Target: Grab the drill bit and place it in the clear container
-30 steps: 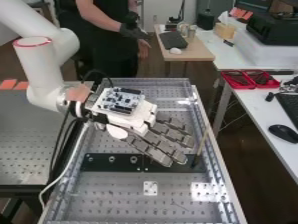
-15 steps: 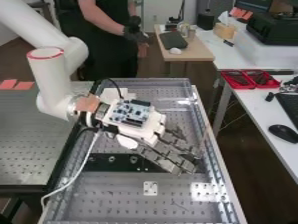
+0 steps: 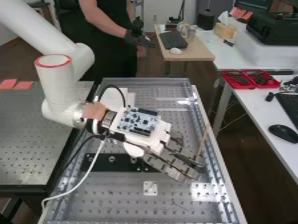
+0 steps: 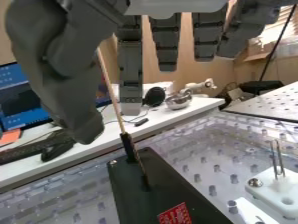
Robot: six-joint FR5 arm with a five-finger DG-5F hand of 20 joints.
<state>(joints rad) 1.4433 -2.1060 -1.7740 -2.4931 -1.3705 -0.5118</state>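
Hand [image 3: 148, 134] low over bench [image 3: 106, 195], fingers nearly straight, thumb apart, nothing clamped. Drill bit [image 4: 114, 100] stands at black strip [image 4: 159, 185], seen from wrist between thumb and fingers. Approach looks nearly done; grip, lift, drop into clear container left.

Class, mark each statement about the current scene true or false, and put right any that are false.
1. The drill bit stands on end at the dark strip. True.
2. The hand is clenched into a fist. False: its fingers are extended.
3. A circuit board sits on the back of the hand. True.
4. The black mouse lies on the wooden table. False: the black mouse lies on the white desk.
5. The red trays are on the white desk. True.
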